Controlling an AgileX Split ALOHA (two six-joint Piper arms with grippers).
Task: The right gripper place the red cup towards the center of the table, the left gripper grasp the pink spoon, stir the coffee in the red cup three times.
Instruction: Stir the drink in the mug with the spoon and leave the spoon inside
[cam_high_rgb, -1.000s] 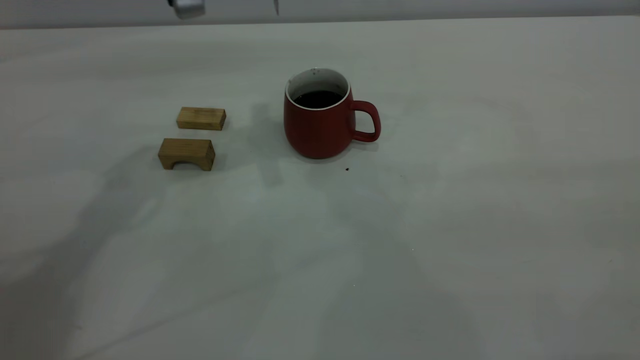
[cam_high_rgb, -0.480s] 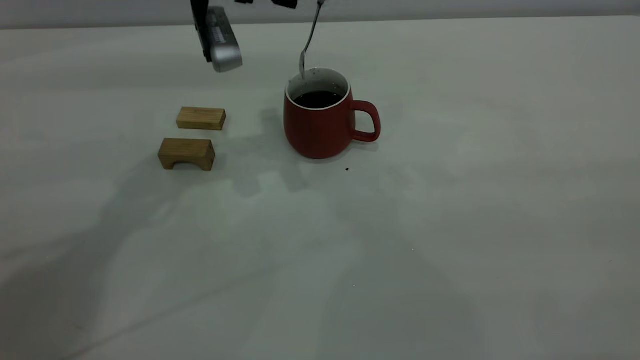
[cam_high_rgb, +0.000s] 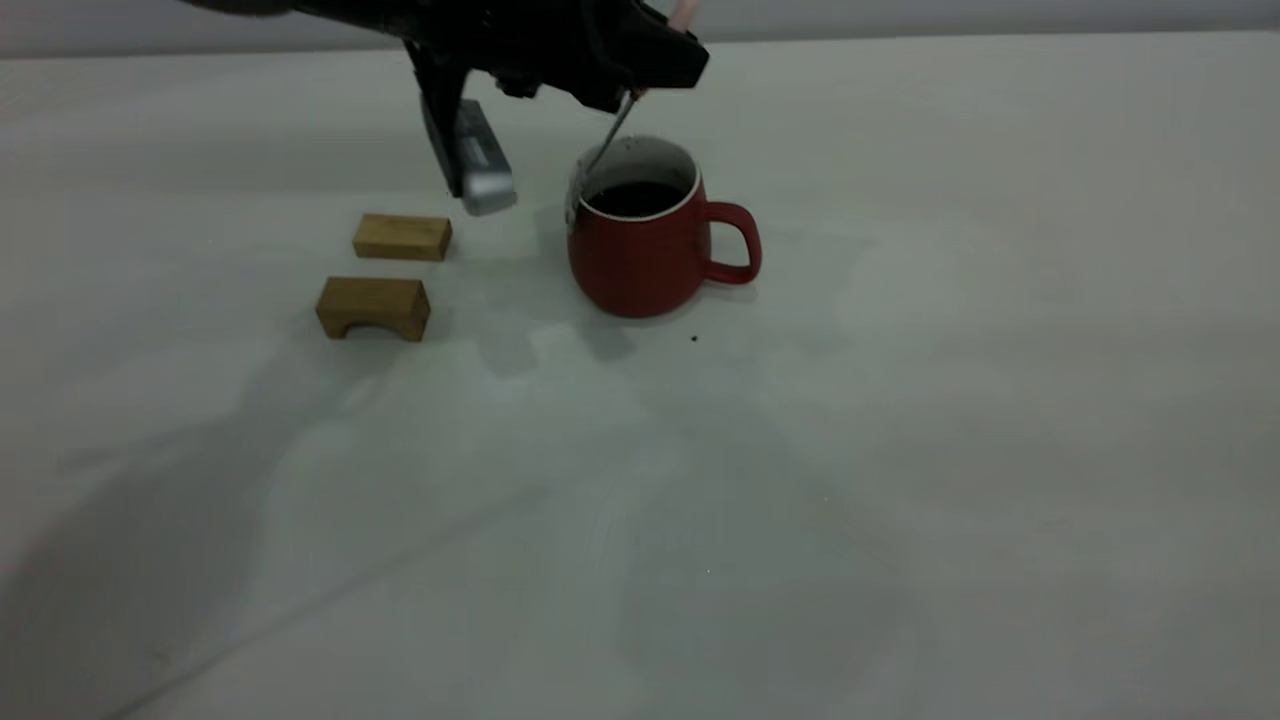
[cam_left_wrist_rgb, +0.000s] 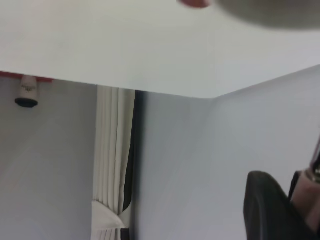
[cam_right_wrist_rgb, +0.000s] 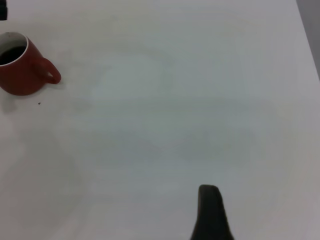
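The red cup (cam_high_rgb: 640, 255) stands upright near the table's (cam_high_rgb: 900, 450) middle, handle to the right, with dark coffee (cam_high_rgb: 635, 197) inside. My left gripper (cam_high_rgb: 645, 82) hovers just above and behind the cup, shut on the pink spoon (cam_high_rgb: 612, 132). The pink handle sticks up past the gripper, and the metal neck slants down to the cup's left rim. I cannot tell whether the bowl touches the coffee. In the left wrist view a black finger (cam_left_wrist_rgb: 267, 210) presses beside the spoon's handle (cam_left_wrist_rgb: 306, 200). The right wrist view shows the cup (cam_right_wrist_rgb: 20, 70) far from my right gripper (cam_right_wrist_rgb: 210, 215), which is out of the exterior view.
Two tan wooden blocks lie left of the cup: a flat one (cam_high_rgb: 402, 237) and an arched one (cam_high_rgb: 373, 307). The left gripper's silver-grey ridged part (cam_high_rgb: 480, 165) hangs between the blocks and the cup. A dark speck (cam_high_rgb: 694, 339) lies in front of the cup.
The left gripper has come down into view from the top edge with the spoon. The spoon's bowl has dropped from above the cup to its left rim. The cup has not moved.
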